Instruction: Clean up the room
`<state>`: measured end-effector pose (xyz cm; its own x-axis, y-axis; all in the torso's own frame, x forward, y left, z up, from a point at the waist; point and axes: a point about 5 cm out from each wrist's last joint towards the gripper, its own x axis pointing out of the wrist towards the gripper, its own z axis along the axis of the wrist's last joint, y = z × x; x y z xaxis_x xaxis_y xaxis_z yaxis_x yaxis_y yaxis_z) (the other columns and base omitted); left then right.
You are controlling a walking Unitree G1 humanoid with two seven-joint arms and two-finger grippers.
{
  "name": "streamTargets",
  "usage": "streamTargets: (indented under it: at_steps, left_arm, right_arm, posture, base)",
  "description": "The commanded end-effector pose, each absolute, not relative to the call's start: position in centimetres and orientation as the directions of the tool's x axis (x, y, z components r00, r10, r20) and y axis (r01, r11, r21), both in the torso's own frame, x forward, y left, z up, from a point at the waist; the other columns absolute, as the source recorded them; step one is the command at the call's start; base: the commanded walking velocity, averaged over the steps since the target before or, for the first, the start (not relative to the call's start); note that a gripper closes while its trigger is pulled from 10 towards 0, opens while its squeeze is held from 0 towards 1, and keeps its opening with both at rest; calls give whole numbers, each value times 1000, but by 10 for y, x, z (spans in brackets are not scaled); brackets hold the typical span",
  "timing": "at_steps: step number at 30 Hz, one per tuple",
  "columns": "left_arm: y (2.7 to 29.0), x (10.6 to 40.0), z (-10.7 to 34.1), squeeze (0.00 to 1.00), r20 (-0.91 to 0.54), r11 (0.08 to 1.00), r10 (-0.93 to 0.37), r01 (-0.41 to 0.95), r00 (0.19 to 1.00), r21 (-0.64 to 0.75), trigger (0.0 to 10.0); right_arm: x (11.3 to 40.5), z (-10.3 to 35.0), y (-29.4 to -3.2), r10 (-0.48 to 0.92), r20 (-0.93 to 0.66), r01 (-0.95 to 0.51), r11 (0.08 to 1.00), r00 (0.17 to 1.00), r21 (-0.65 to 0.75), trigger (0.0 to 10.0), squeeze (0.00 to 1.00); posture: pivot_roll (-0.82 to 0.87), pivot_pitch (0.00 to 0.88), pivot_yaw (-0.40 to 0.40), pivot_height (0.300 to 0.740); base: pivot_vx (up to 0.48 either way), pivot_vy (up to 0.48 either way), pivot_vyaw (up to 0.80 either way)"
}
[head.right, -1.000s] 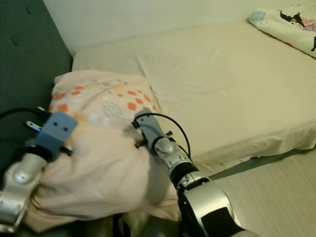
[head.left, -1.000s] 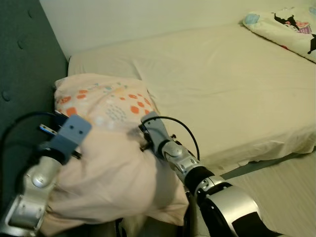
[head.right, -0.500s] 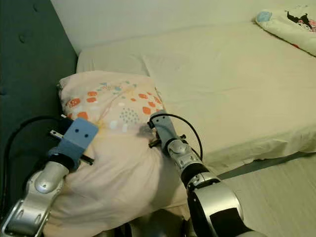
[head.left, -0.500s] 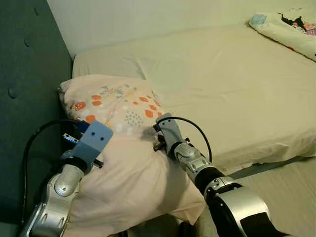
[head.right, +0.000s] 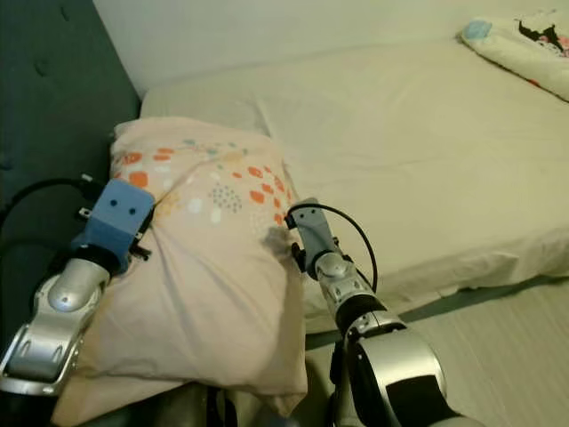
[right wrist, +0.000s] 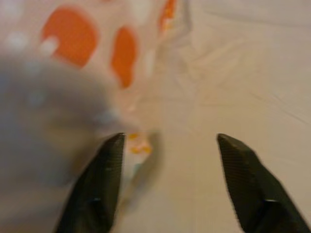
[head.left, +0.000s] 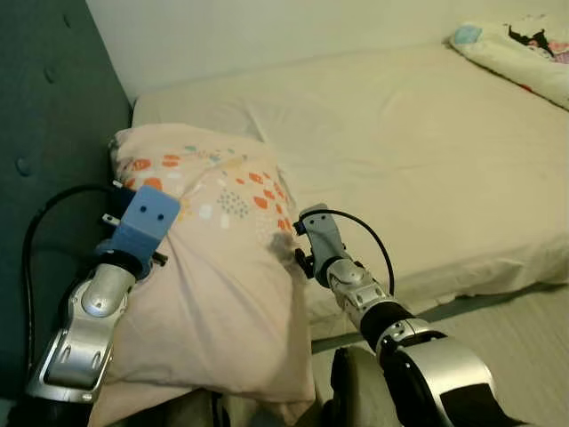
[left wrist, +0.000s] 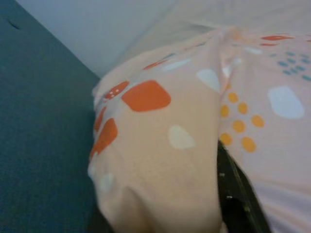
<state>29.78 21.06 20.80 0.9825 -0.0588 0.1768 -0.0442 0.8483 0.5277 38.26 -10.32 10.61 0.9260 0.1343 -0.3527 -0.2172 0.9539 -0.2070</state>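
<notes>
A peach pillow (head.left: 213,267) with orange and white spots lies at the head of the bed, against the headboard, with its near end hanging past the mattress edge. My left gripper (head.left: 147,200), below a blue wrist block, presses into the pillow's left side. In the left wrist view, pillow fabric (left wrist: 170,145) bunches over one black finger (left wrist: 238,199). My right gripper (right wrist: 170,138) stands open at the pillow's right edge, just over the sheet. Its left finger (right wrist: 99,179) is close to the pillow's hem, and nothing is between the fingers.
The bed (head.left: 427,151) with a cream sheet stretches to the right. A dark teal padded headboard (head.left: 44,133) stands at the left. A patterned quilt (head.left: 524,53) lies at the far right corner. Wooden floor (head.left: 524,347) shows at the lower right.
The pillow has been pushed further up onto the bed towards the headboard. My left arm went with it, and my right gripper now sits open beside the pillow's edge.
</notes>
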Motion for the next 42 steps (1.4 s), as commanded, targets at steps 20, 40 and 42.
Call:
streamTargets:
  at_steps: [20,40,42]
  left_arm:
    - [253,270,188,0,-35,886,-41,53,999,461,10000]
    - [219,197,135,0,-399,542,-707,810,584,225,0]
    - [201,193,122,0,-417,471,-759,864,500,178,0]
  right_arm:
    - [376,93,-122,129,-386,-178,980,913,-94,10000,0]
    - [350,146,-182,312,-71,-319,903,948,-287,8275,0]
    - [341,147,-180,387,-93,-397,872,918,-288,4078,0]
  posture:
    - [130,251,-15,601]
    - [-1,165,4,601]
    - [-1,165,4,601]
  base:
    - [0,0,0]
    - [0,0,0]
    - [0,0,0]
